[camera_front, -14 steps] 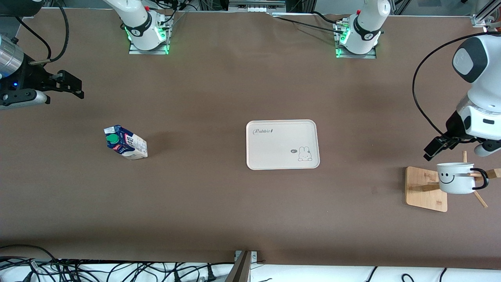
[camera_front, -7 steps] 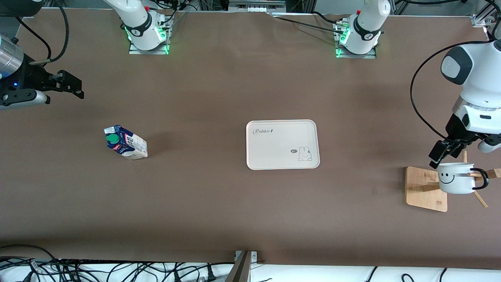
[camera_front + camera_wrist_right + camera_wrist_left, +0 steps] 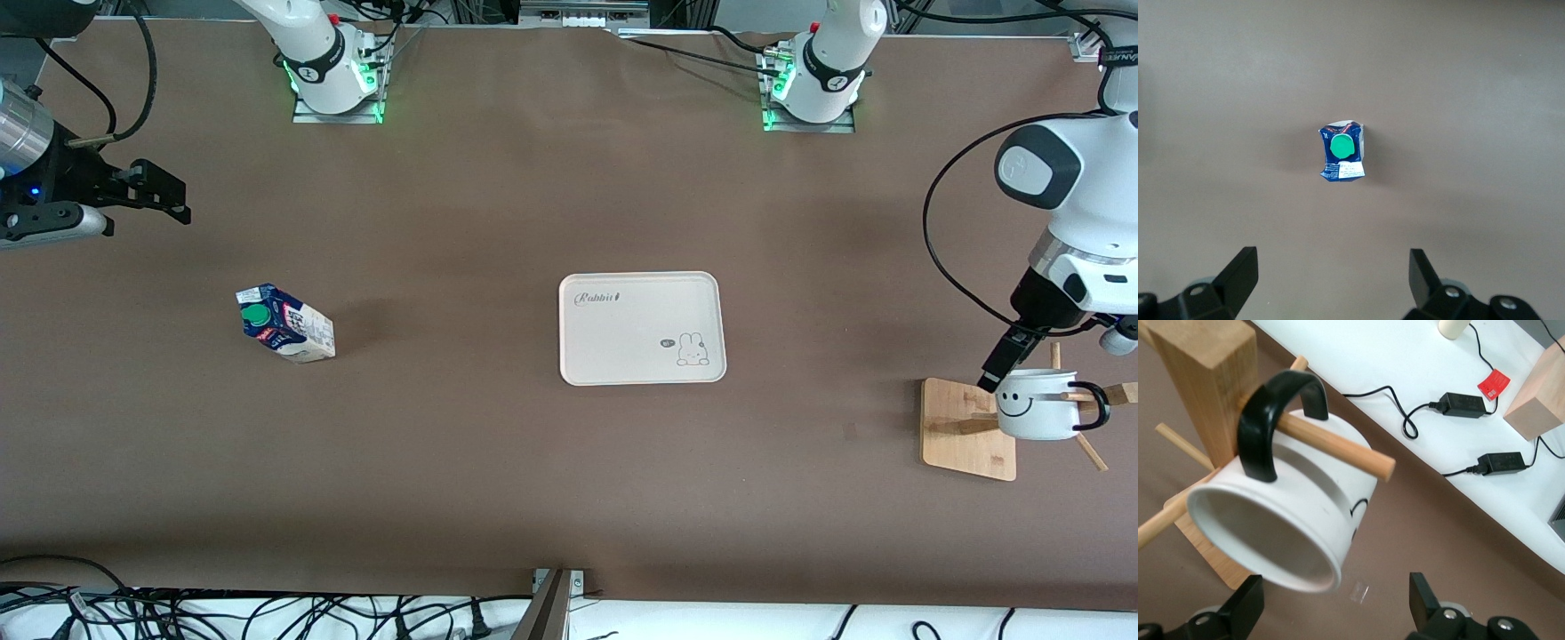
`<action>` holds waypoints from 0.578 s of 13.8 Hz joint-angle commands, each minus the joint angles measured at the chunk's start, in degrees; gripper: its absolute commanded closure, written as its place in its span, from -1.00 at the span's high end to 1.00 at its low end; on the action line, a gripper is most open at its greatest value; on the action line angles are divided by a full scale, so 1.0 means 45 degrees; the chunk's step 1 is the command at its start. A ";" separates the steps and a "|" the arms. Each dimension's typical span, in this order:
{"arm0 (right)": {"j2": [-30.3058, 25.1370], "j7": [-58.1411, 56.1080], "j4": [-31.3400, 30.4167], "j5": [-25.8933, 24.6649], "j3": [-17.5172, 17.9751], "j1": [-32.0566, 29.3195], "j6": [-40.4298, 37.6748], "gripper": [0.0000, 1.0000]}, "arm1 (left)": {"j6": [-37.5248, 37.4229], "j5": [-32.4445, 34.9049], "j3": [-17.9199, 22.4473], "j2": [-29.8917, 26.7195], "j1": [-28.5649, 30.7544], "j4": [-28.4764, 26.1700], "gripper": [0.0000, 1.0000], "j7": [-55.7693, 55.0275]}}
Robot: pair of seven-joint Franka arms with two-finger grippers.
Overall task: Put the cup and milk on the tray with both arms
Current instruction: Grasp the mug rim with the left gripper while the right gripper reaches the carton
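Cup (image 3: pixel 1034 407), white with a black smiley face, hangs by its black loop handle (image 3: pixel 1268 420) on a wooden peg of the rack (image 3: pixel 969 427) at the left arm's end of the tabletop (image 3: pixel 498 462), its mouth tipped toward the left wrist camera. The left hand (image 3: pixel 1003 366) sits just above the cup's rim, its 2 fingers (image 3: pixel 1245 607) spread wide on either side of the rim and gripping nothing. Milk (image 3: pixel 284 324) stands on the tabletop toward the right arm's end, its green cap (image 3: pixel 1341 146) facing up, well apart from everything else. The right hand (image 3: pixel 164 197) waits in the air high above the carton; its fingers (image 3: pixel 1238 270) are spread wide and hold nothing, with the carton seen straight below between them. The tray (image 3: pixel 642 328), cream-white with "Rabbit" lettering and a small rabbit drawing, lies flat near the middle of the tabletop between carton and rack.
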 commanded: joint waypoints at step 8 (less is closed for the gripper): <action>0.0116 -0.0109 0.0276 0.0260 0.0080 -0.0106 -0.0044 1.00 | 0.0691 -0.0409 -0.0140 0.0630 0.0120 0.0739 -0.37 0.1615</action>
